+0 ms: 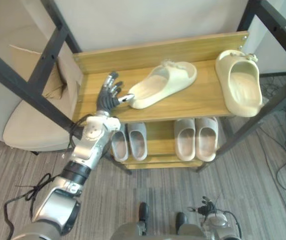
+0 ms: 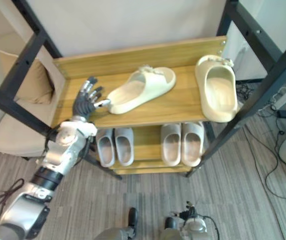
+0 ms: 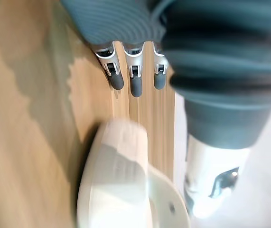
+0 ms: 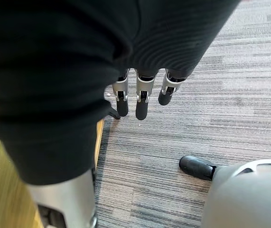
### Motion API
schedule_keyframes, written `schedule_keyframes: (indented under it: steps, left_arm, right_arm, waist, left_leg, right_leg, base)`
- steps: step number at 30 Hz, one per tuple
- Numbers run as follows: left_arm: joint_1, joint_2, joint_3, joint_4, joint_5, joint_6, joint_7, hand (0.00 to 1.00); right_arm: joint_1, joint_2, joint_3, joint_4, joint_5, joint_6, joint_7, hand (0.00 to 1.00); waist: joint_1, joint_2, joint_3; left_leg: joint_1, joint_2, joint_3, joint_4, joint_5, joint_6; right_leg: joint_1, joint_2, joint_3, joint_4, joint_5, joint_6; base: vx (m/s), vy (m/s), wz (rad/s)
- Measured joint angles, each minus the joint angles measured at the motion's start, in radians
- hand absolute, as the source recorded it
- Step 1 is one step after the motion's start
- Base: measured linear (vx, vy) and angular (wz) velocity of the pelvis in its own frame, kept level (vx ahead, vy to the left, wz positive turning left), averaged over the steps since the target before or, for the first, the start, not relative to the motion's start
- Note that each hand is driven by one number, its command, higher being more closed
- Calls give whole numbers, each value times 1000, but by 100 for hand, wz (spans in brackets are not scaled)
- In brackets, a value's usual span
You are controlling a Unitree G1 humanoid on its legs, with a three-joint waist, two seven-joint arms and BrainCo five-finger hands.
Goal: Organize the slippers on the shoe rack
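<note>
my left hand (image 1: 107, 97) is over the top shelf (image 1: 193, 102) near its left edge, fingers loose and spread, gripping nothing. its thumb tip touches the heel of a cream slipper (image 1: 165, 82) lying slantwise across the shelf's middle. a second slipper (image 1: 240, 82) lies by the right edge, reaching the front right corner, well apart from the first. on the lower shelf (image 1: 160, 132) sit a grey pair (image 1: 129, 141) and a beige pair (image 1: 197, 138). my right hand (image 4: 142, 97) hangs over the floor (image 4: 211, 142), fingers straight, empty.
</note>
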Motion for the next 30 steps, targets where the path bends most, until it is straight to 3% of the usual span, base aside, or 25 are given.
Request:
schedule_keyframes:
  steps: [18, 30]
  left_arm:
    - [-17, -163, -255, -72, -107, 5, -51, 0]
    - [-39, -209, -319, -59, -117, 16, -53, 0]
  right_arm:
    - [-8, -1, 42, 17, -5, -1, -6, 0]
    - [-15, -1, 70, 17, -6, -1, -8, 0]
  waist:
    - [-16, -12, -23]
    - [-25, -12, -23]
  left_leg:
    - [9, -2, 11, 0, -1, 0]
    - [15, 3, 27, 0, -1, 0]
  right_leg:
    - [14, -1, 2, -24, 5, 5]
    - [13, 0, 18, -27, 13, 4]
  base:
    - [-6, -2, 0]
    - [-15, 0, -4]
